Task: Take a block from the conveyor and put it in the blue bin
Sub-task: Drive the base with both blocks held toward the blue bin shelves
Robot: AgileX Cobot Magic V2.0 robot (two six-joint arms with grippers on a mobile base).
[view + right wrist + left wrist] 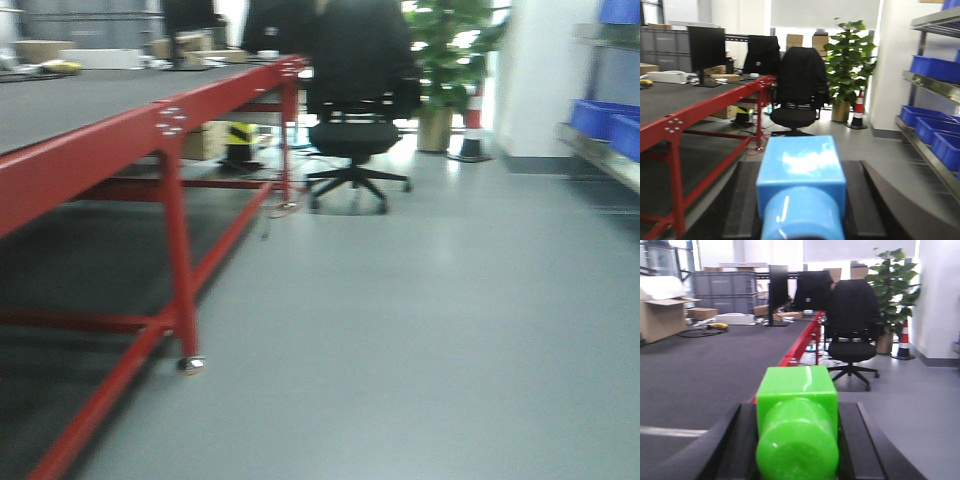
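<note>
Left claw (797,445) seemingly clamps a green block (796,387) at its middle; right claw (801,215) likewise clamps a blue block (801,162).

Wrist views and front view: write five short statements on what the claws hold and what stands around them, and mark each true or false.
1. The left claw grips a green block. True.
2. The right claw is empty. False: it grips a blue block.
3. The conveyor has a blue frame. False: its frame is red.
4. Blue bins sit on the shelf. True.
5. A black office chair stands on the floor by the conveyor. True.
</note>
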